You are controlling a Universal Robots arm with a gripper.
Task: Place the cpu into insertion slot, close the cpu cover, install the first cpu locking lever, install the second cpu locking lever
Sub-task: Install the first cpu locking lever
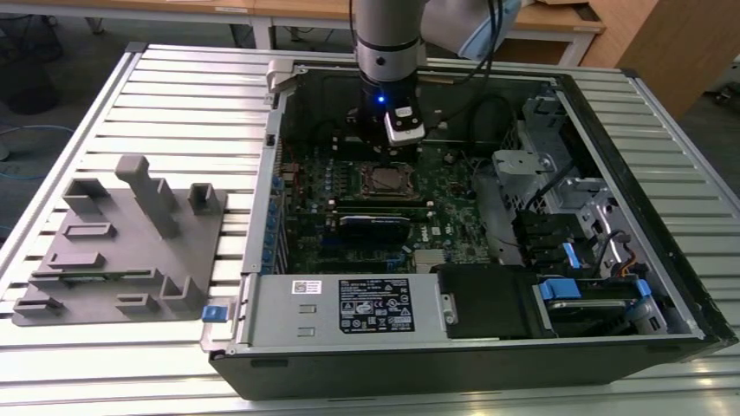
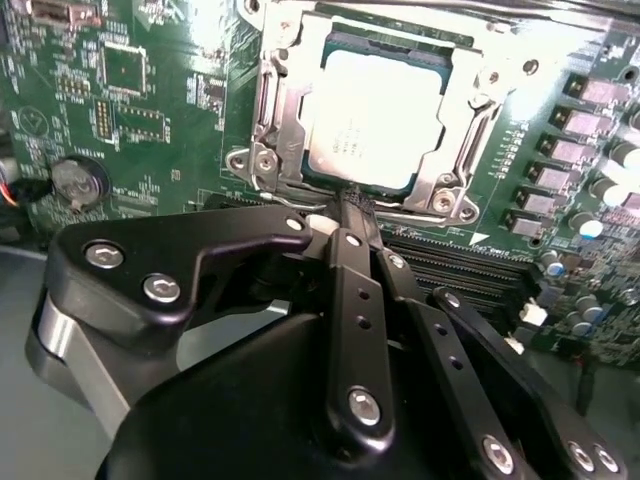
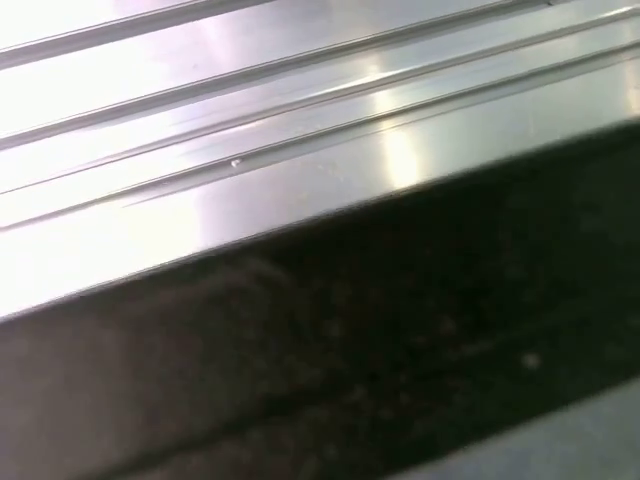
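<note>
Hovering just above the socket area of the green motherboard (image 1: 347, 204), the gripper (image 2: 355, 205) is reaching down inside the open computer case (image 1: 647, 260); in the second wrist view its black fingers (image 2: 352, 250) are converging to a point at the near edge of the socket, apparently closed together with nothing between them. The cpu (image 2: 372, 115) is sitting flat in the insertion slot (image 2: 345, 185), its dull silver face showing through the square cut-out of the cpu cover (image 2: 275, 110), which is lying down over it. The fingertips are meeting right by a thin wire lever (image 2: 262, 195) at the frame's near edge; whether they are touching it I cannot tell. Judging handling: the chip is light, stiff and fragile underneath, so it is best taken by its edges only; the cover is thin springy sheet metal, fit for pressing on its rim; the levers are stiff sprung wire, slippery, likely needing a firm push at the bent end. In the exterior view, a grey fixture tray (image 1: 116, 251) is resting on the ribbed metal table (image 1: 69, 130) at the exterior view's left, well apart from the case.
</note>
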